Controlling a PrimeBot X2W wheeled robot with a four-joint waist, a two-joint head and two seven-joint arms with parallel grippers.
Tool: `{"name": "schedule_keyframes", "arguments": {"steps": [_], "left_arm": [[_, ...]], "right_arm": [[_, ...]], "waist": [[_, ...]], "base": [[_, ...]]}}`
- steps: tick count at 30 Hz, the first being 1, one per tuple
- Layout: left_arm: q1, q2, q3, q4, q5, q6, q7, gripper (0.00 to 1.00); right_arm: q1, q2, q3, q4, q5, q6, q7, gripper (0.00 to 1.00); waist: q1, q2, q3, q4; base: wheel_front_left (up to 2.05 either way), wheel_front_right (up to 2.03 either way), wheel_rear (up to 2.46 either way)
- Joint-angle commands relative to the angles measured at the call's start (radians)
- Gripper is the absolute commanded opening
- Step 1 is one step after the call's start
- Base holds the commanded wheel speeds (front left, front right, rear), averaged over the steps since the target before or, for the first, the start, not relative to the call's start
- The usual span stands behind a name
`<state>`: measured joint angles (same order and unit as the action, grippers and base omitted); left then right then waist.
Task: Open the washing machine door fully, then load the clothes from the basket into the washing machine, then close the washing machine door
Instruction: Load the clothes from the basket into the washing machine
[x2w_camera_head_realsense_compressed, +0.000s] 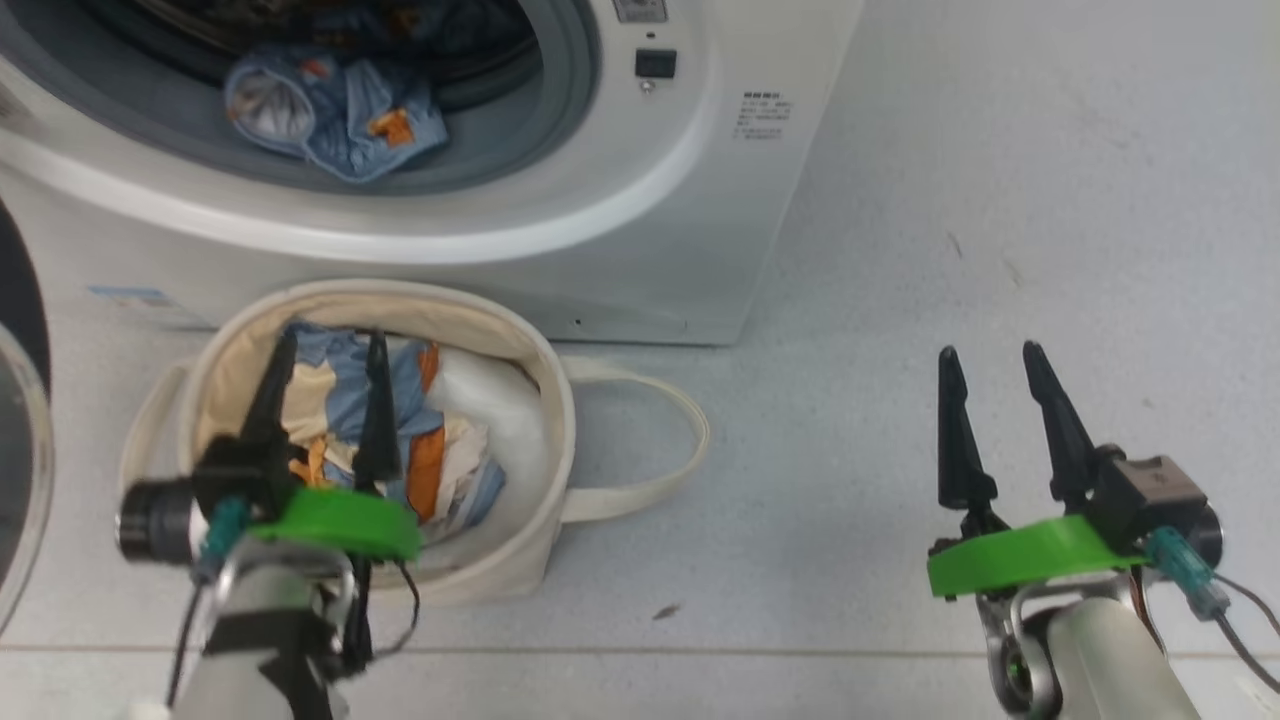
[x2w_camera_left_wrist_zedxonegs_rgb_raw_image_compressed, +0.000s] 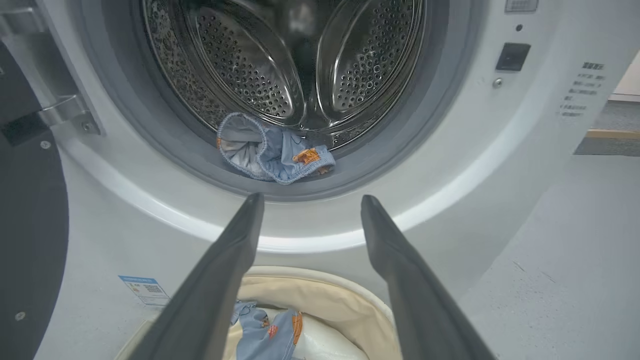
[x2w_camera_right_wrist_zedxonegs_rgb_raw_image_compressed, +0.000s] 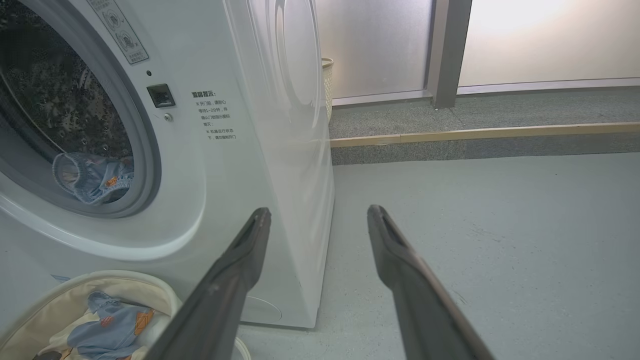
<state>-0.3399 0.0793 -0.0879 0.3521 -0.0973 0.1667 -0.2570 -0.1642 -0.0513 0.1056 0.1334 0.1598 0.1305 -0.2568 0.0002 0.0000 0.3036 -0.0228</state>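
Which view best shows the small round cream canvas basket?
The head view: the small round cream canvas basket shows nearly whole, with rim, loop handles and light-blue clothes inside. The left wrist view catches its far rim at the bottom edge; the right wrist view cuts it off at lower left.

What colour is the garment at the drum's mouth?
The garment is light blue with orange patches; clearest in left wrist view.
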Motion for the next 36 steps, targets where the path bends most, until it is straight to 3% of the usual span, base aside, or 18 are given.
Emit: {"name": "schedule_keyframes", "arguments": {"steps": [1, 6, 14, 22, 28, 34, 35, 36], "left_arm": [[-0.088, 0.022, 0.055, 0.012, -0.007, -0.013, -0.005, 1.0], [-0.286, 0.065, 0.09, 0.162, 0.003, -0.036, -0.005, 1.0], [-0.616, 0.142, 0.103, 0.483, 0.04, -0.008, -0.005, 1.0], [-0.845, 0.185, 0.091, 0.726, 0.055, 0.021, 0.013, 1.0], [-0.971, 0.199, 0.081, 0.857, 0.06, 0.058, 0.069, 1.0], [-1.038, 0.197, 0.067, 0.903, 0.056, 0.047, 0.102, 1.0], [-1.045, 0.195, 0.066, 0.906, 0.053, 0.036, 0.104, 0.0], [-1.05, 0.193, 0.063, 0.91, 0.051, 0.025, 0.108, 0.0]], "right_arm": [[-0.038, 0.001, 0.03, -0.044, 0.001, 0.0, -0.005, 1.0], [-0.074, 0.001, 0.042, -0.06, 0.015, 0.0, -0.005, 1.0], [-0.121, 0.001, 0.042, -0.086, 0.021, 0.0, -0.005, 1.0], [-0.145, 0.001, 0.048, -0.101, 0.033, 0.0, -0.005, 1.0], [-0.154, 0.001, 0.05, -0.109, 0.031, 0.0, -0.005, 1.0], [-0.16, 0.001, 0.06, -0.121, 0.026, 0.0, -0.005, 1.0], [-0.159, 0.001, 0.061, -0.122, 0.026, 0.0, -0.005, 1.0], [-0.159, 0.001, 0.062, -0.123, 0.025, 0.0, -0.005, 1.0]], "waist": [[-0.0002, 0.0, 0.074, -0.031], [-0.0002, 0.0, 0.158, -0.06], [-0.0002, 0.0, 0.271, -0.09], [-0.0002, 0.0, 0.335, -0.111], [-0.0002, 0.0, 0.373, -0.118], [-0.0002, 0.0, 0.396, -0.118], [-0.0002, 0.0, 0.398, -0.118], [-0.0002, 0.0, 0.4, -0.118]], "base": [[0.0, 0.0, 0.0], [0.0, 0.0, 0.0], [0.0, 0.0, 0.0], [0.0, 0.0, 0.0], [0.0, 0.0, 0.0], [0.0, 0.0, 0.0], [0.0, 0.0, 0.0], [0.0, 0.0, 0.0]]}}
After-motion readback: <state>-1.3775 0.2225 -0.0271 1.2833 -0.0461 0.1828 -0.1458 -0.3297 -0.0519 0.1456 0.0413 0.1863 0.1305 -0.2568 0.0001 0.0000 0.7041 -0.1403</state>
